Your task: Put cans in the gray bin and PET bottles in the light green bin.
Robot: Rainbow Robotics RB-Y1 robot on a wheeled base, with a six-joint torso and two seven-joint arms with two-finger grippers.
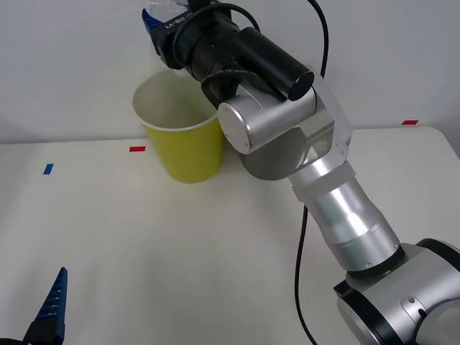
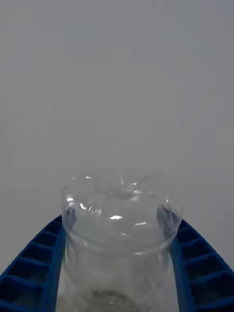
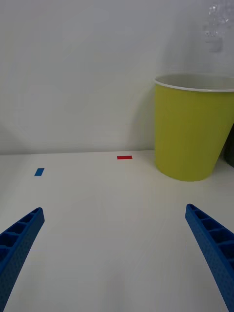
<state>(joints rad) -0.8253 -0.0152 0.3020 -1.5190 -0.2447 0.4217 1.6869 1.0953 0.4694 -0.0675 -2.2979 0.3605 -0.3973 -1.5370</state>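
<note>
Left claw [image 1: 50, 309] parked at 7 o'clock, fingers apart. Right claw [image 2: 117, 273] clamped on PET bottle [image 2: 119, 234] above light green bin [image 1: 183, 133], 12 o'clock. Centre over mouth before release.

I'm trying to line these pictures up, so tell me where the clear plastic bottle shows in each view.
Front view: the PET bottle is at the top edge, held in the right gripper above the light green bin.
Right wrist view: bottle low in the middle, clamped between the blue fingers.
Left wrist view: bottle at the upper right, above the bin.
Shared landmark: the light green bin, in the front and left wrist views.
</note>
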